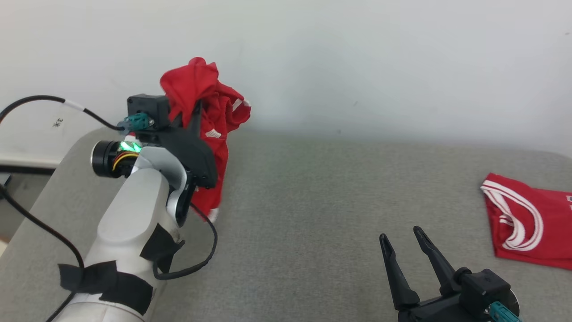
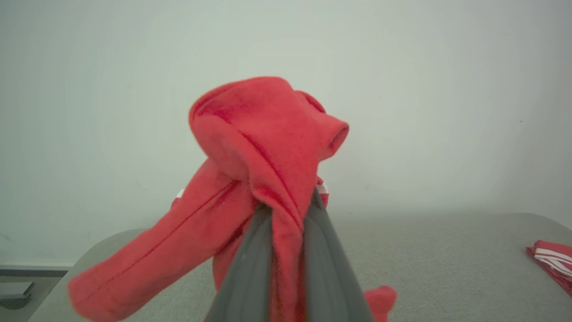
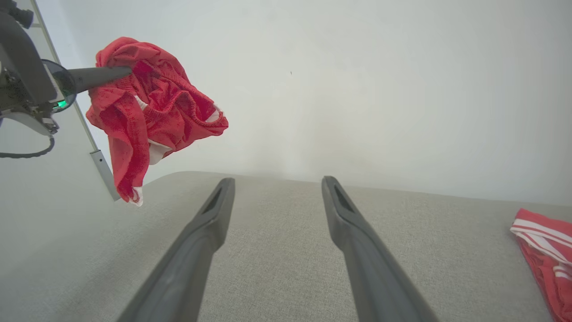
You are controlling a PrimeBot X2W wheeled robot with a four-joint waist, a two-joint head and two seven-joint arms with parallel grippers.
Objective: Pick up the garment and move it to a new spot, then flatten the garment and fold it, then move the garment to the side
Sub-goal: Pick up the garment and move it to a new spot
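Note:
The garment (image 1: 210, 112) is a crumpled red piece with white trim. It hangs in the air above the left part of the grey table, bunched over the fingers of my left gripper (image 1: 196, 107), which is shut on it. In the left wrist view the red garment (image 2: 263, 179) drapes between and over the two dark fingers (image 2: 250, 268). In the right wrist view the same garment (image 3: 147, 112) hangs at the upper left with its lower end just above the table. My right gripper (image 1: 401, 233) stands open low at the right front, with nothing between its fingers (image 3: 205, 223).
A second red garment with white stripes (image 1: 529, 221) lies flat at the table's right edge, also seen as folded red cloth (image 3: 543, 250). The grey padded table (image 1: 313, 201) runs up to a white wall behind. A black cable loops off my left forearm (image 1: 134, 223).

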